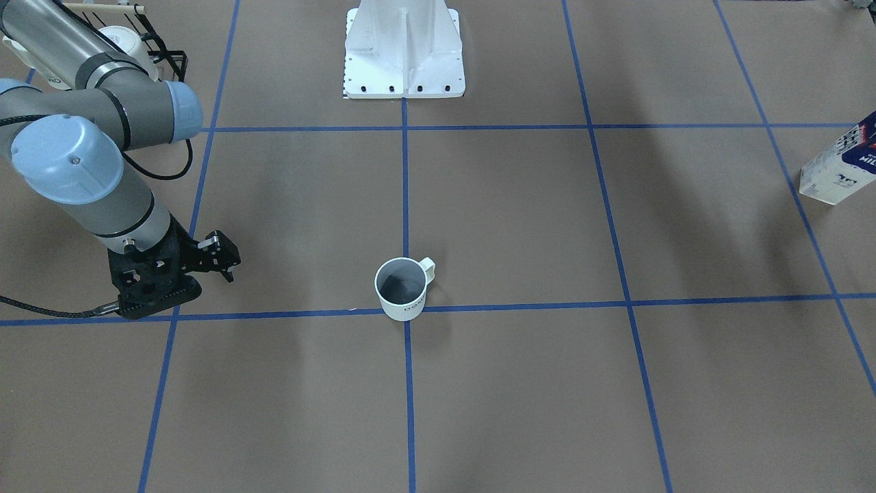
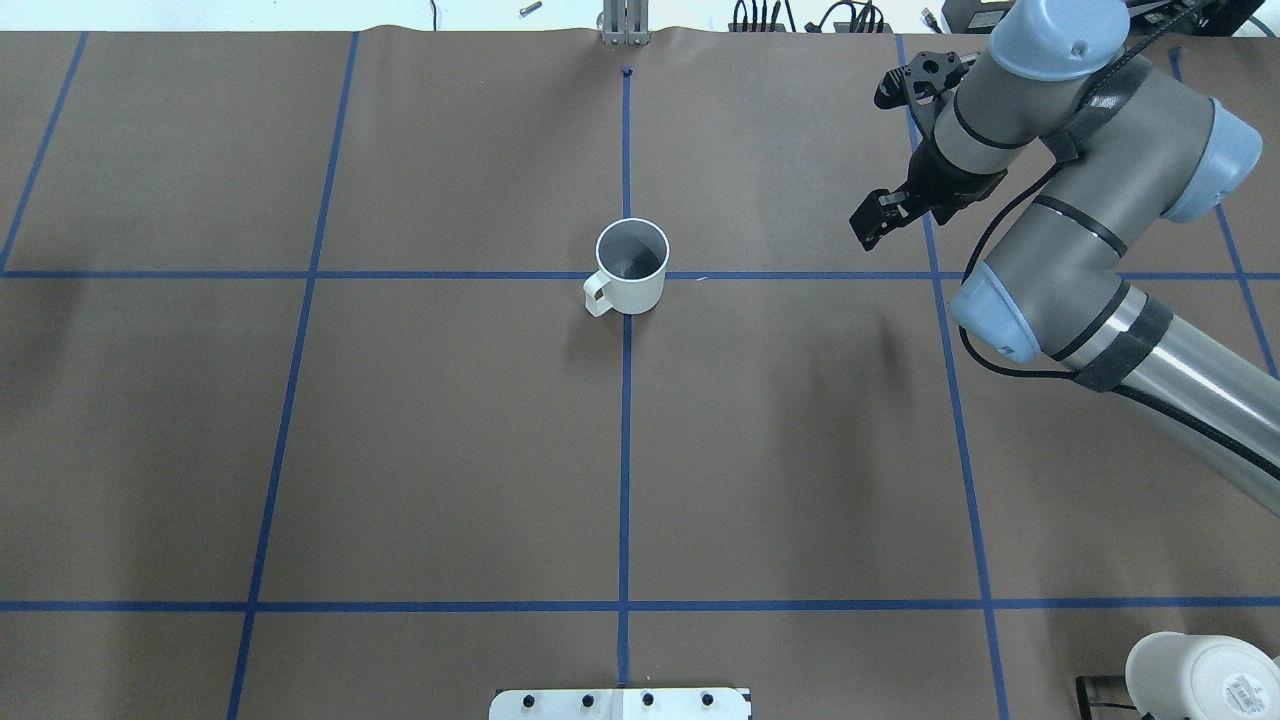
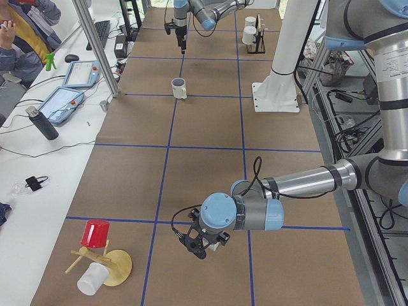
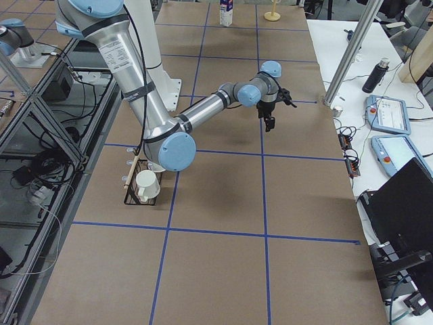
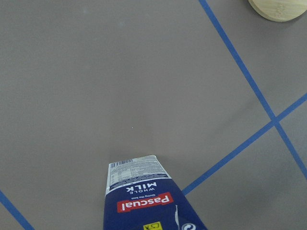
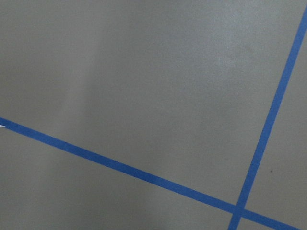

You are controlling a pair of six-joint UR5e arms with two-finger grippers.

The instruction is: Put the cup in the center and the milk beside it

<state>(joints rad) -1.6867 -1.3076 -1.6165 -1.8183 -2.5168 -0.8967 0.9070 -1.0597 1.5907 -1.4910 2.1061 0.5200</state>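
1. At the middle of the tabletop [image 2: 450, 450], the cup [image 2: 630, 265] stands upright on the crossing of the blue tape lines [image 2: 625, 450]. Its handle points to the robot's left and a little toward the robot. I judge the cup's part of the task done.
2. The milk [image 1: 838, 168] is well apart from the cup, near the tabletop's end on the robot's left, and it looks upright in the right side view.
3. The left arm [image 3: 255, 213] reaches high over that end. Its wrist camera shows the carton's blue top close beneath it, but no fingers. I cannot tell how wide the left jaws are, or whether they have hold of the carton.
4. The right arm [image 2: 1060, 200] hangs off to the robot's right of the cup. The right jaws carry nothing, and they are wide open.
5. To do the milk step well:
   - I would close on the carton's flat sides below the gable, squarely, so that it cannot twist.
   - I would lift it straight up and carry it in high enough to clear the mug's rim.
6. I would set it down just beside the cup, clear of the handle and without nudging the mug off the crossing, and open only once its base sits flat.
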